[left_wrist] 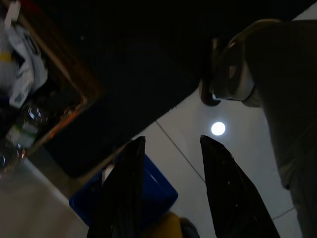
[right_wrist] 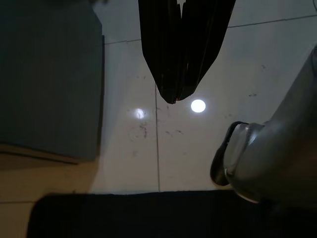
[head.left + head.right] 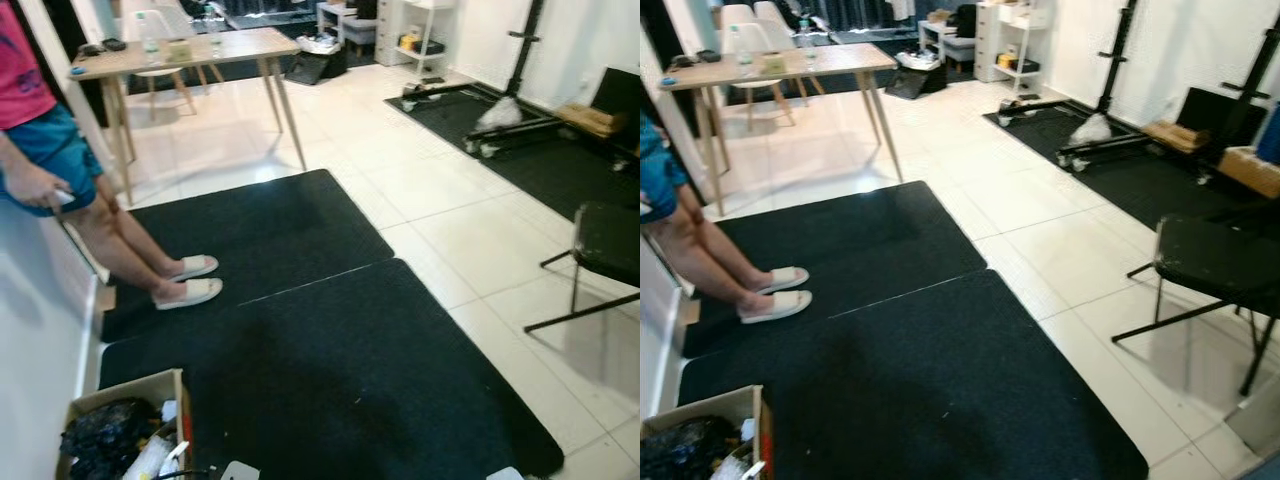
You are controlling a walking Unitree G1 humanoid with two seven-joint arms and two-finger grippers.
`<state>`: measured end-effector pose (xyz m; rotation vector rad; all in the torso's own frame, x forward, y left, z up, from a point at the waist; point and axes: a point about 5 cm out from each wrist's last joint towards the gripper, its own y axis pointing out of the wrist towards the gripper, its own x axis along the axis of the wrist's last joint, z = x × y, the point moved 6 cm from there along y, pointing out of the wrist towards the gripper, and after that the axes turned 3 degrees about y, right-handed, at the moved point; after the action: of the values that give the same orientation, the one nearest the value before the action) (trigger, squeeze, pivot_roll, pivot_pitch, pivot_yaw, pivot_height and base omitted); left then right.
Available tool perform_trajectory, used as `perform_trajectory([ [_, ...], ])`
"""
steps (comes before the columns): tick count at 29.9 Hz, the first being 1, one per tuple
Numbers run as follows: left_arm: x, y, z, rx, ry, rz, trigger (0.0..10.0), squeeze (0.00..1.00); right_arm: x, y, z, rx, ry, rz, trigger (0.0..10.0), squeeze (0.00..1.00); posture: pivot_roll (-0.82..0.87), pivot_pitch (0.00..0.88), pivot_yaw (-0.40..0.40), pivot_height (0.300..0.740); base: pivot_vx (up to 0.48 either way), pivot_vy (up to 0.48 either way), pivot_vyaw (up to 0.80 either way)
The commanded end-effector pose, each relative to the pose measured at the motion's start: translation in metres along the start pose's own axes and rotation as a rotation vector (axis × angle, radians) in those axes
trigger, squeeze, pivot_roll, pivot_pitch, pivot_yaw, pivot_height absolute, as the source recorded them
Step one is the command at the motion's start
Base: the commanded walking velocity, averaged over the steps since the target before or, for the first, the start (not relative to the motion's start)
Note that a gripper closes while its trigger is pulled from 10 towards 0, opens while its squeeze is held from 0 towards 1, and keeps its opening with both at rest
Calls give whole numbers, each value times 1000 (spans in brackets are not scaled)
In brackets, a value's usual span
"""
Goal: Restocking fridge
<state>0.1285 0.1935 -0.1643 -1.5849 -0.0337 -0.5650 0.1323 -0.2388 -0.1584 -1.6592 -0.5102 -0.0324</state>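
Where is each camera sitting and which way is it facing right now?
Left eye view: on the head, looking forward and down at black mats, a person's legs and a cardboard box.
Right eye view: the head's other eye, same scene, with a black chair.
Left wrist view: along the open left tool, down at floor tiles, a blue bin and the box.
Right wrist view: along the shut right tool, down at tiles.
Both wrist views share the robot's own foot.
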Motion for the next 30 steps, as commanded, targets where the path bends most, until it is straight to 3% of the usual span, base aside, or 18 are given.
perform_trajectory([
  [1,6,1,0,4,11,-12,10000,0,-1,0,-1,0,5,4,10000,0,3,0,-12,740,0,0,750],
  [22,7,1,0,4,28,-13,10000,0,-4,0,3,-7,-10,14,10000,0,0,0,-6,740,0,0,69],
  [30,7,1,1,6,45,-12,10000,0,-4,0,4,-3,-6,13,10000,0,-2,0,-4,740,294,0,0],
])
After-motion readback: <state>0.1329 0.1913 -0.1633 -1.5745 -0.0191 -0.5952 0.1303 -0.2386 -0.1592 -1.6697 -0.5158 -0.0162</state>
